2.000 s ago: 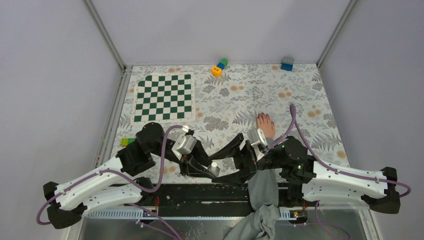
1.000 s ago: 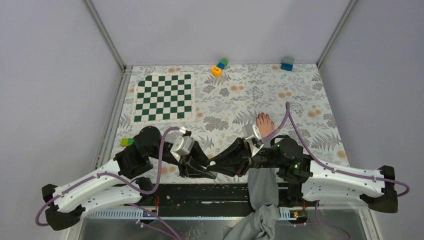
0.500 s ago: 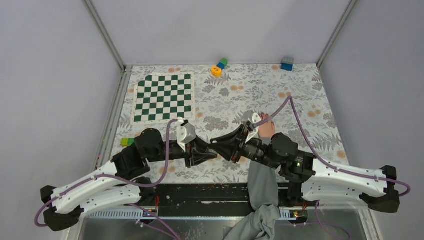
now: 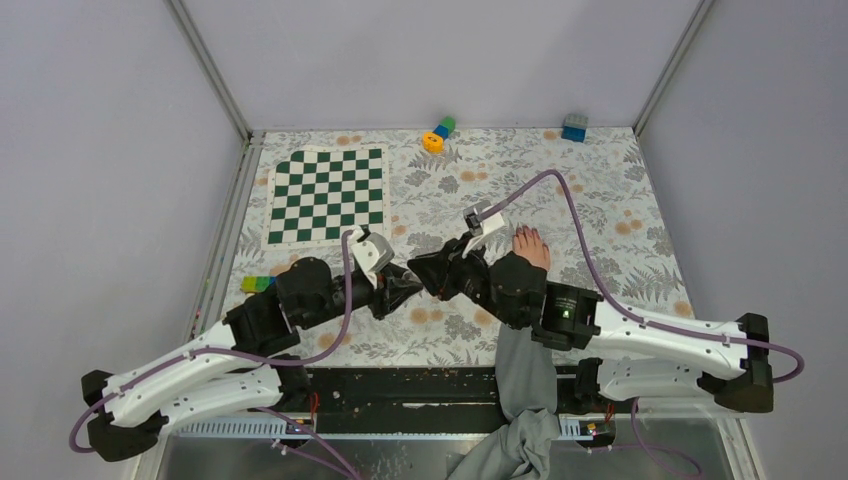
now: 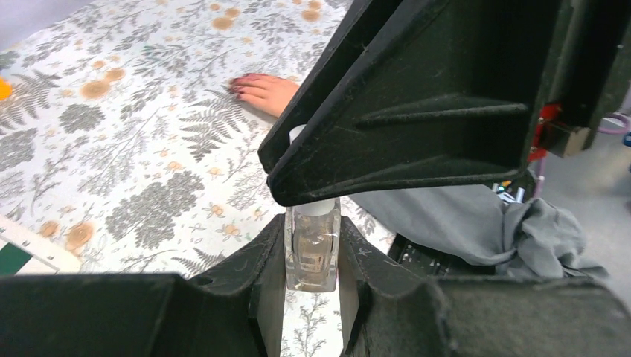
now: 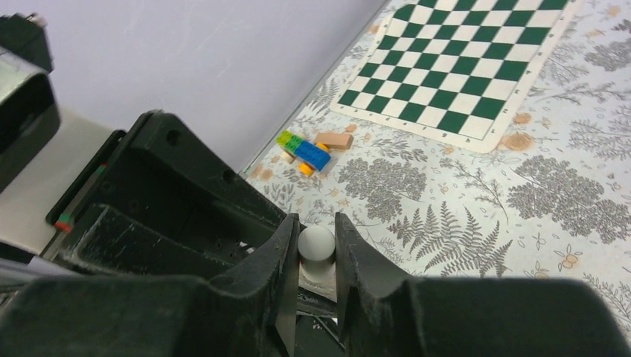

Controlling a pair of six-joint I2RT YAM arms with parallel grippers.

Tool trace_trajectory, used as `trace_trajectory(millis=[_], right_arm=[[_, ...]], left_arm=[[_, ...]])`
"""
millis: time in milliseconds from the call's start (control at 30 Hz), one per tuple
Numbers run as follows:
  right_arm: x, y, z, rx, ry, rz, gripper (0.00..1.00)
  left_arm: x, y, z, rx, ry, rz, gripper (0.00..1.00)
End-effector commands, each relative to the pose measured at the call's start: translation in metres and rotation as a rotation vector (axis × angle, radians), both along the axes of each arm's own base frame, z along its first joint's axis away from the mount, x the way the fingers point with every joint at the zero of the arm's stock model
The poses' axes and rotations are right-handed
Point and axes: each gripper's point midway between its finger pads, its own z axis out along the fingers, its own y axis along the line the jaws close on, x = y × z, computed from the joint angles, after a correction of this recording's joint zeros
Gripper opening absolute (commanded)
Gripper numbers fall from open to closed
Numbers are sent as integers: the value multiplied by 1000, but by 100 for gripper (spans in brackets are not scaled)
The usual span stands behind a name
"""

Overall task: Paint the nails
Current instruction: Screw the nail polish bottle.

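Clamps clear polish bottle (image 5: 312, 249) in left gripper (image 5: 311, 260); pinches its white cap (image 6: 316, 244) in right gripper (image 6: 317, 256), seemingly not yet lifted off. Finds the nails (image 5: 239, 84), already dark red, on the hand (image 5: 269, 93) flat on the floral table (image 4: 600, 180), apart from both grippers. Leaves uncapping and brushing outstanding.

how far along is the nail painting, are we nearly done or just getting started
Done: the left gripper holds the clear bottle. In hand: the right gripper is shut on its white cap, opening or closing I cannot tell. Left: unclear; the nails that show on the hand already look dark red, and neither gripper is at them.
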Motion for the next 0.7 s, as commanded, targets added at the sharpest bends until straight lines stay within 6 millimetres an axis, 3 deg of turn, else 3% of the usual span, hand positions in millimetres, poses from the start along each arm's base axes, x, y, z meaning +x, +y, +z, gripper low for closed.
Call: trace_trajectory(millis=[0, 267, 400, 467, 533, 667], right_arm=[[4, -3, -5, -16, 87, -77, 0], [11, 4, 0, -25, 80, -111, 1], [10, -8, 10, -18, 21, -97, 46], [7, -17, 15, -26, -18, -82, 59], [7, -33, 25, -17, -52, -100, 64], [9, -68, 39, -5, -104, -153, 64]], left_arm=[[48, 26, 27, -36, -91, 285, 0], [47, 19, 19, -3, -84, 259, 0], [37, 11, 25, -33, -100, 178, 0], [29, 5, 28, -46, -104, 124, 0], [21, 0, 30, -58, -107, 69, 0], [-4, -13, 39, -98, -127, -92, 0]])
